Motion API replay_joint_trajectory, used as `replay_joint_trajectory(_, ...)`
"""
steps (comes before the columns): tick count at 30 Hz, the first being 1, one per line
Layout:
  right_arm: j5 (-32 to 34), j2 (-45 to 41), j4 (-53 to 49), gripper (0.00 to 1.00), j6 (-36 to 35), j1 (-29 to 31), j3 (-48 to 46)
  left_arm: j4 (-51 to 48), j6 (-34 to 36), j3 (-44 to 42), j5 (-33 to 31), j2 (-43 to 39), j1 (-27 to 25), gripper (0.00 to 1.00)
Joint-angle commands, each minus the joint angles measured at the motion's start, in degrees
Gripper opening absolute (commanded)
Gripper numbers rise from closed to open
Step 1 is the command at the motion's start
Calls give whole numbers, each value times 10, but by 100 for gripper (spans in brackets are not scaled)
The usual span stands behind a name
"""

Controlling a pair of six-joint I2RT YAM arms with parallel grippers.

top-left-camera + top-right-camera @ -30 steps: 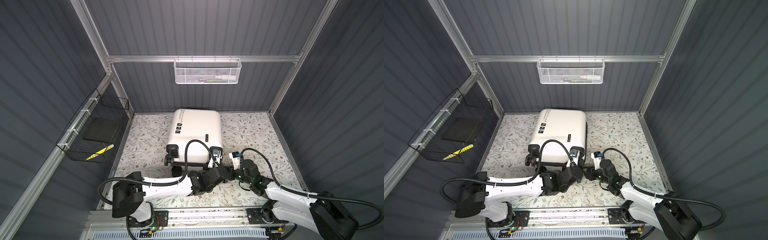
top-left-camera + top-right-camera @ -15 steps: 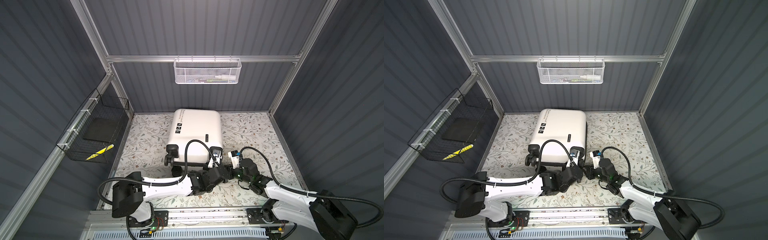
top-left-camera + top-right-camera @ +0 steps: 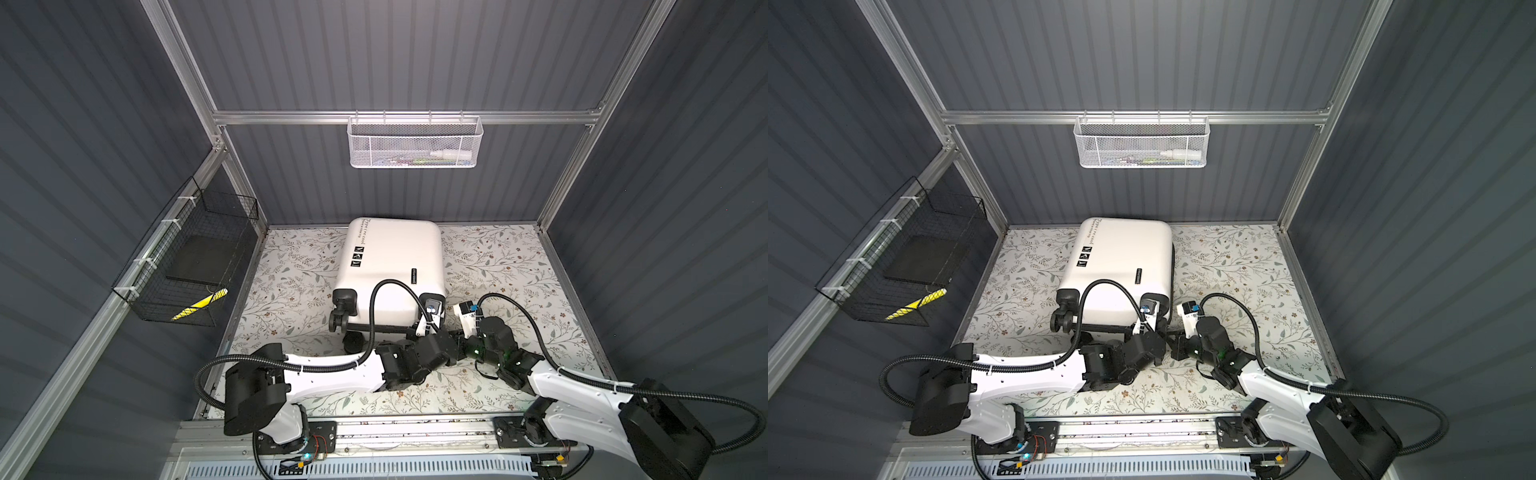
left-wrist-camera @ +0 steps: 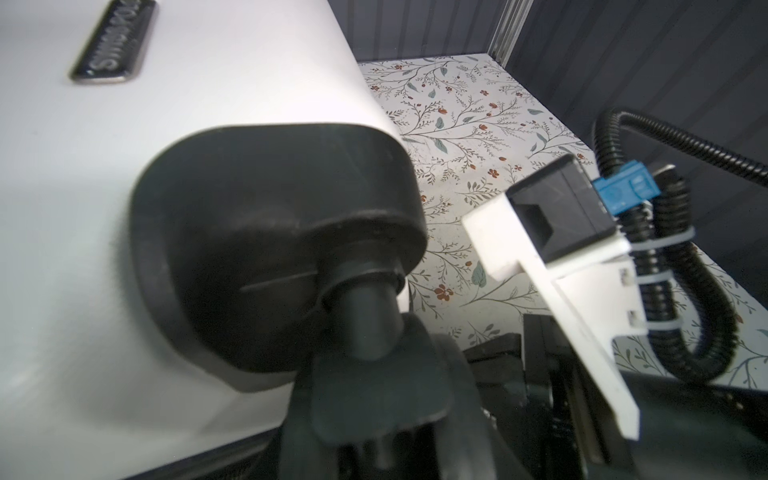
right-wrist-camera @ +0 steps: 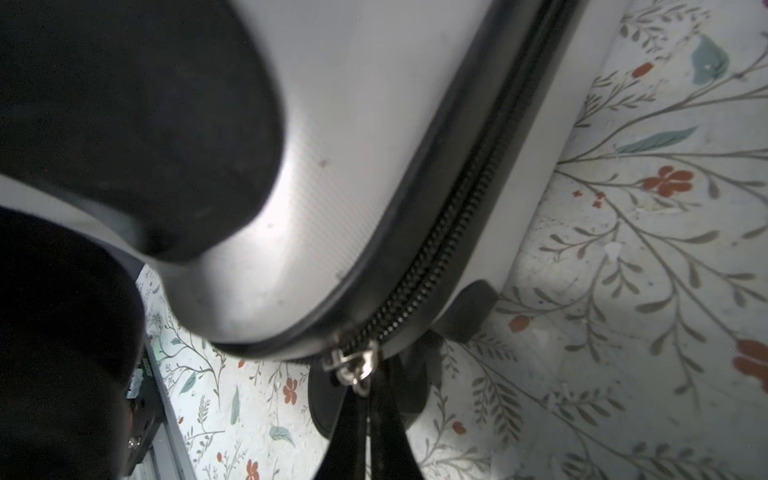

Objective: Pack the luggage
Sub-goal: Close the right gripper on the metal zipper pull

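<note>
The white luggage (image 3: 390,257) (image 3: 1121,257) lies flat and zipped shut on the floral floor in both top views. Both grippers meet at its near right corner. My left gripper (image 3: 422,332) (image 4: 386,424) is closed around the black caster wheel (image 4: 365,332) under the corner housing. In the right wrist view my right gripper (image 5: 365,399) (image 3: 451,334) is shut, its tips pinching the silver zipper pull (image 5: 353,368) at the end of the black zipper (image 5: 436,257). The other near wheel (image 3: 340,320) is free. The inside of the luggage is hidden.
A white mesh basket (image 3: 413,143) with small items hangs on the back wall. A black wire basket (image 3: 187,266) on the left wall holds a dark pad and a yellow-black item. The arms' rail (image 3: 395,432) runs along the front edge.
My right gripper has shut on the zipper pull and its arm has edged slightly toward the luggage. The left arm and the luggage have not moved.
</note>
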Motion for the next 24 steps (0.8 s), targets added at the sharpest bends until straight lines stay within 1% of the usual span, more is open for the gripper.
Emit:
replay_joint_trajectory(1,22,-7,-3,0,-1,-3,11,54,37,20,52,-21,-5,0)
replay_joint_trajectory(5,38,-13,-16,0,2,-4,12,56,37,18,54,-21,-5,0)
replay_joint_trajectory(10,91,-13,-33,0,19,-8,17,62,44,11,70,-24,-5,0)
replay_joint_trajectory(12,101,-7,-36,0,27,-14,23,65,47,7,81,-27,-5,0)
replay_joint_trajectory(18,111,12,-33,0,50,-41,46,69,51,-3,110,-36,-7,0)
replay_joint_trajectory(19,111,27,-31,0,53,-45,50,70,51,-5,115,-37,-8,0)
replay_joint_trajectory(24,113,45,-22,0,68,-75,61,74,50,-11,141,-37,-20,0)
